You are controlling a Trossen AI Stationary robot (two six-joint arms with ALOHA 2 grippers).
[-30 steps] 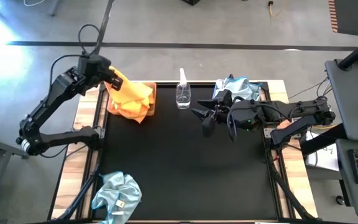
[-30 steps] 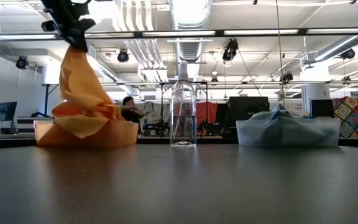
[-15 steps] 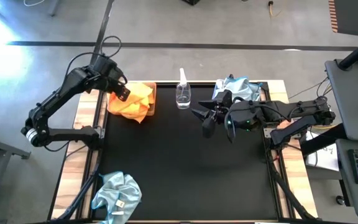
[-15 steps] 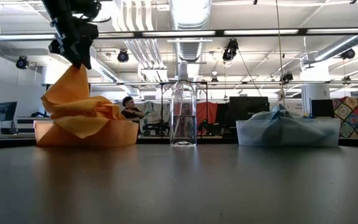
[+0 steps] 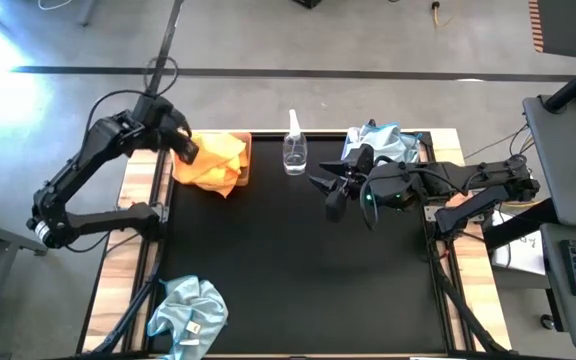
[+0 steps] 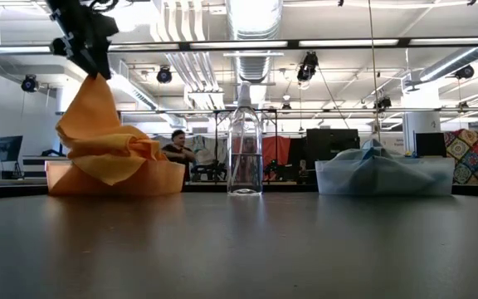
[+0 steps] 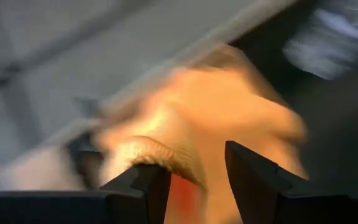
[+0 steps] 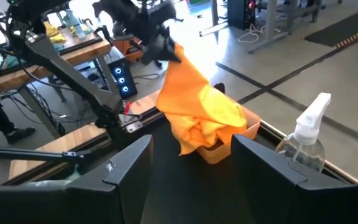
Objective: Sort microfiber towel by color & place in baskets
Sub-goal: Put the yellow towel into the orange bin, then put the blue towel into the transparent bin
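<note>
Orange microfiber towels (image 5: 213, 160) are heaped in the tan basket (image 6: 114, 179) at the far left. One corner stands up in a peak (image 6: 95, 91). My left gripper (image 5: 184, 148) hovers open just above that peak, the fingertips on either side of it (image 7: 197, 171). A pale blue towel (image 5: 188, 312) lies crumpled at the table's near left corner. More blue towels fill the grey-blue basket (image 5: 383, 142) at the far right. My right gripper (image 5: 328, 195) waits open beside that basket, clear of the table. My left gripper's open fingers point down over the orange towel's raised peak (image 8: 174, 57). I cannot tell whether either finger touches the cloth. The towel's lower part rests on the heap in the tan basket.
A clear spray bottle (image 5: 294, 148) stands at the far edge between the two baskets. The black mat (image 5: 298, 270) spans the middle of the table. Wooden strips (image 5: 133, 250) run along both sides.
My left gripper dipped toward the tan basket, opened and let go of the orange towel, then rose and drew back toward the table's left edge. The towel, which hung stretched below the gripper, has sunk onto the heap with its top corner standing up.
</note>
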